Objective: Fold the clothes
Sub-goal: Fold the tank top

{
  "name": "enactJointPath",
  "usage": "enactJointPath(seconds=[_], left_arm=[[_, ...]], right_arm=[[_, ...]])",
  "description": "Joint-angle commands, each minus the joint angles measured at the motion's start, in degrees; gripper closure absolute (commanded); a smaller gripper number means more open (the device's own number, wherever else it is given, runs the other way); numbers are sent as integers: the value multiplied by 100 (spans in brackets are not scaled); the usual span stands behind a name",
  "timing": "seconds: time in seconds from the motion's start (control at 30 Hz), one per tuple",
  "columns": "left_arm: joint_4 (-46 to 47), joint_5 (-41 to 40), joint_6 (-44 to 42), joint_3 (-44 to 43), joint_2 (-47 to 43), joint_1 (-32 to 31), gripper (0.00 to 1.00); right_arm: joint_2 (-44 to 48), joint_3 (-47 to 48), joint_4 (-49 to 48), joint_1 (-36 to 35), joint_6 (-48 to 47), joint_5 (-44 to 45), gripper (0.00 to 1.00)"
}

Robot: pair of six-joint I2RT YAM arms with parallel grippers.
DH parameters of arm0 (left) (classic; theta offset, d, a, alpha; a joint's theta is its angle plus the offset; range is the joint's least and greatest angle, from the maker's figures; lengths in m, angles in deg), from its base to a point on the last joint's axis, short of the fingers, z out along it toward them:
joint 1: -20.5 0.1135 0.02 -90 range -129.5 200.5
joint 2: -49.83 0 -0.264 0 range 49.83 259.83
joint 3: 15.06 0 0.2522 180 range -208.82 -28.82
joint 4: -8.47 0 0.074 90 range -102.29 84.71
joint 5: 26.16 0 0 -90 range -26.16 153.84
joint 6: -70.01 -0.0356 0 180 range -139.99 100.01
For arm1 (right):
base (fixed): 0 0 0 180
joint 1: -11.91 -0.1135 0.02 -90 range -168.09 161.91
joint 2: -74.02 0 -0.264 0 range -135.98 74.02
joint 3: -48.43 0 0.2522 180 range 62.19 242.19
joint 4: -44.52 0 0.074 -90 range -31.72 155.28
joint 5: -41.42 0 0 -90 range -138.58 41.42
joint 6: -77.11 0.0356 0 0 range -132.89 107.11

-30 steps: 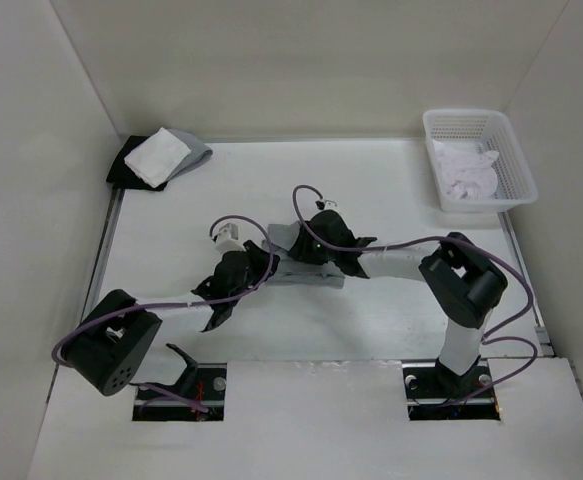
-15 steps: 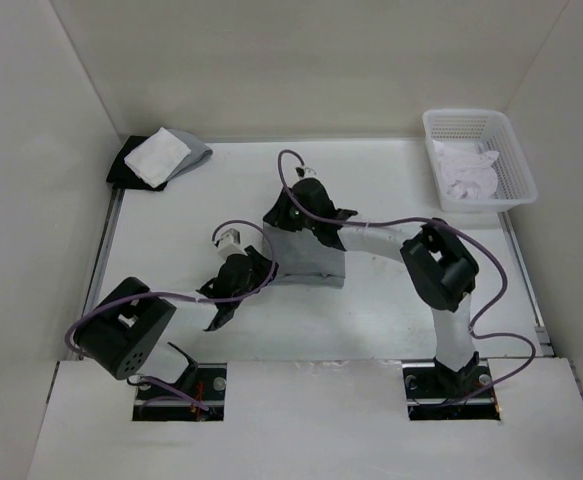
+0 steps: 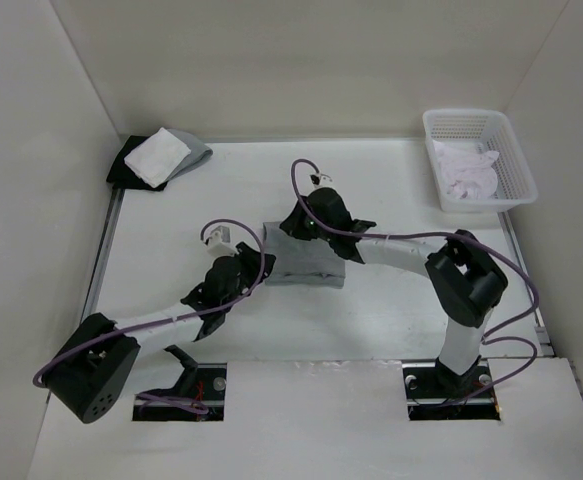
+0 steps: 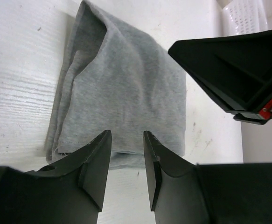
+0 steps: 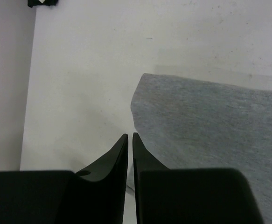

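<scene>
While I watched from overhead, the garment (image 3: 306,265) lay at the middle of the table (image 3: 161,260), folded into a flat grey rectangle. Both arms reached in to it, one from the lower left of the frame, the other from the lower right and curving round over its upper edge.

On its own camera the left claw (image 4: 126,136) stood partly open, with a clear gap between the fingers and nothing in it. It hung over the garment's near edge, at the bottom of that view, where the layers showed one over another. I couldn't tell whether the tips touched the fabric. Folds ran up the garment's left side, and the right arm (image 4: 229,56) filled the upper right corner of that frame.

On the other camera the right claw (image 5: 130,136) was drawn almost shut, with only a thin slit between the fingers. Its tips sat right at the garment's left edge in that view, with bare table to their left. Whether any fabric was caught in the slit, I couldn't tell.

At the upper right of the overhead frame sat a basket (image 3: 519,170) with white cloth (image 3: 468,172) inside. At the upper left a white square (image 3: 158,155) lay on dark and grey pieces, well apart from the garment.
</scene>
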Motion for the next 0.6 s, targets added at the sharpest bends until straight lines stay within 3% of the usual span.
enactJointPath(seconds=[0.0,0.33,0.47,0.57], left_arm=[[-111,-116,53,-224,-165,-51,68],[-173,-143,114,-40,-490,-60,68],[-296,-160,62,-83,-657,-42,68],[-340,-160,44,-57,-903,-34,68]], right_arm=[[-156,62,-295,-35,-143,-124,90],[-1669,1284,-295,62,112,-643,89],[-1757,1460,-417,-43,121,-609,83],[-1635,1426,-602,-44,209,-661,71]])
